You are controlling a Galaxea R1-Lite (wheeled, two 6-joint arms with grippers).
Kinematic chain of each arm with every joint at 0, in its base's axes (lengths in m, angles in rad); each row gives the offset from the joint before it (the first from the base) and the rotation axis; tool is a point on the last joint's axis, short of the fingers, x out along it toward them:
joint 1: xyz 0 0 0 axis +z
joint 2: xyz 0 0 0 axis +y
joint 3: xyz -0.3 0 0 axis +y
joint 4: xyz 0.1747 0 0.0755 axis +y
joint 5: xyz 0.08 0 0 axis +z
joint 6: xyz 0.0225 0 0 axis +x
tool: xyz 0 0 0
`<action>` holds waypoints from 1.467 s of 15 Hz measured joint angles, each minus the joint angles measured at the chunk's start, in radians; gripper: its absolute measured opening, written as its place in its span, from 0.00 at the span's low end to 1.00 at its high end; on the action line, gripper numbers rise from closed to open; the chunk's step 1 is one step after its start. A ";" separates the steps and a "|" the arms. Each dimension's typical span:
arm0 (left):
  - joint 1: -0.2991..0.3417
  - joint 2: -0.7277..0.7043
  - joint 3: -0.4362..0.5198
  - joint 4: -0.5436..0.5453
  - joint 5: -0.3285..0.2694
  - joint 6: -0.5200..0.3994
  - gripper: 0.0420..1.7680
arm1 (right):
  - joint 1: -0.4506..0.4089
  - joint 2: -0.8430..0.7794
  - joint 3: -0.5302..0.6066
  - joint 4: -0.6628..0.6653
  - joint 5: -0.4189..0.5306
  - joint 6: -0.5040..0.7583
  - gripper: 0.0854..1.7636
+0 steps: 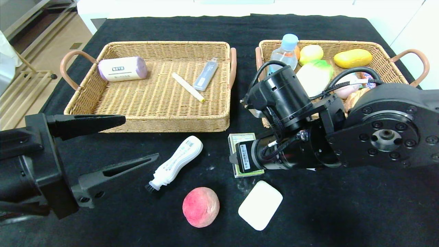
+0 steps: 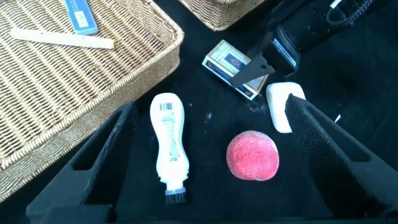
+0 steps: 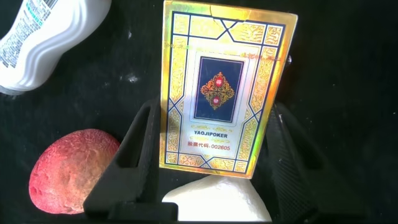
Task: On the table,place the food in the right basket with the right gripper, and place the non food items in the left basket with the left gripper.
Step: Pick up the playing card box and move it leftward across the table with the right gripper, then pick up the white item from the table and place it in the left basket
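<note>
On the black-clothed table two woven trays sit side by side at the far edge. The left basket holds a pale purple-ended roll, a thin cream stick and a slim grey-blue pack. The right basket holds a clear water bottle with a pale blue cap, a yellow-green fruit, a yellow oblong piece, a white and green piece and a pale pink bun, partly hidden behind the right arm. On the cloth in front of the baskets lie the white slim bottle with its black brush tip pointing toward the robot, the red-pink peach nearer the robot, the white pad just to the peach's right, and the gold-edged card box between the two baskets' near corners. The right gripper is down over the card box, its two fingers standing apart on either side of the box's near end; in the right wrist view narrow gaps seem to remain beside the box, so whether they are pressing on it I cannot tell. The white pad lies just beside that end of the box. The left gripper hangs at the robot's left, above the cloth in front of the left basket, its fingers spread wide and holding nothing, with the white bottle and peach showing between them in the left wrist view
</note>
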 joint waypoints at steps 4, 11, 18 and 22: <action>0.000 0.000 -0.001 0.000 0.000 0.000 0.97 | 0.000 0.001 -0.001 0.000 0.006 0.001 0.75; 0.000 -0.002 -0.002 0.000 0.001 0.000 0.97 | 0.001 -0.007 -0.003 0.002 0.009 0.002 0.88; 0.000 -0.005 -0.003 0.000 0.002 0.000 0.97 | -0.025 -0.116 0.036 0.005 0.034 -0.095 0.93; 0.000 -0.005 -0.001 0.001 0.000 0.000 0.97 | -0.084 -0.238 0.139 -0.016 0.152 -0.198 0.95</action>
